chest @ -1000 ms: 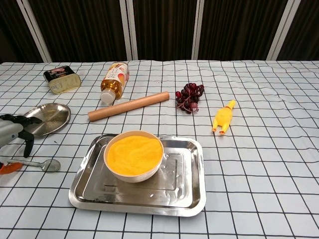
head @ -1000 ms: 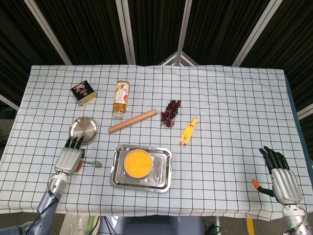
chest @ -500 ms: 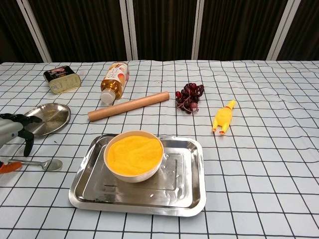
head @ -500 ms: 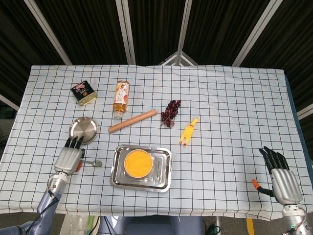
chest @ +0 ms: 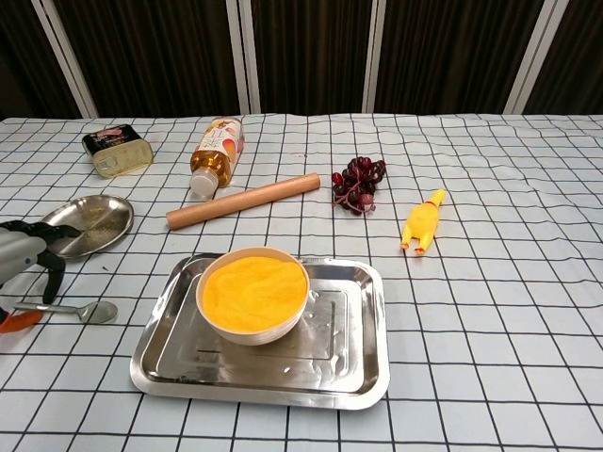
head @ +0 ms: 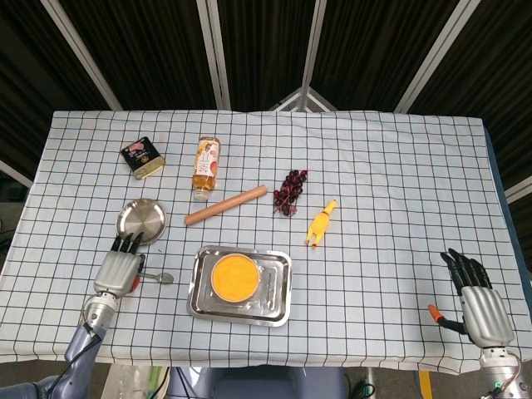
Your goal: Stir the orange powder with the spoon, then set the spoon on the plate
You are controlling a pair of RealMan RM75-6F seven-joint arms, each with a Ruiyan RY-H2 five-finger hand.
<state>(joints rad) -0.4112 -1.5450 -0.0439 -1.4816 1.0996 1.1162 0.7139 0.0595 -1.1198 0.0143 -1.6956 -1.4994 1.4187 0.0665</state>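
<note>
A white bowl of orange powder [head: 233, 277] [chest: 252, 292] stands in the left part of a steel tray [head: 279, 306] [chest: 363, 372]. The metal spoon [head: 158, 278] [chest: 73, 309] lies flat on the cloth left of the tray. Its bowl end points toward the tray. My left hand [head: 117, 268] [chest: 24, 258] rests on the table at the spoon's handle end, fingers stretched out and apart, holding nothing. The round steel plate [head: 140, 221] [chest: 90, 222] sits just beyond that hand. My right hand [head: 477, 301] rests open at the near right edge, seen only in the head view.
Across the back lie a tin can [head: 143, 157] [chest: 117, 150], a bottle on its side [head: 206, 165] [chest: 215, 153], a wooden rolling pin [head: 225, 205] [chest: 243, 201], dark grapes [head: 289, 191] [chest: 357, 182] and a yellow rubber chicken [head: 320, 223] [chest: 422, 223].
My left hand has sunk slightly toward the spoon's handle. The spoon, bowl and right hand have stayed put.
</note>
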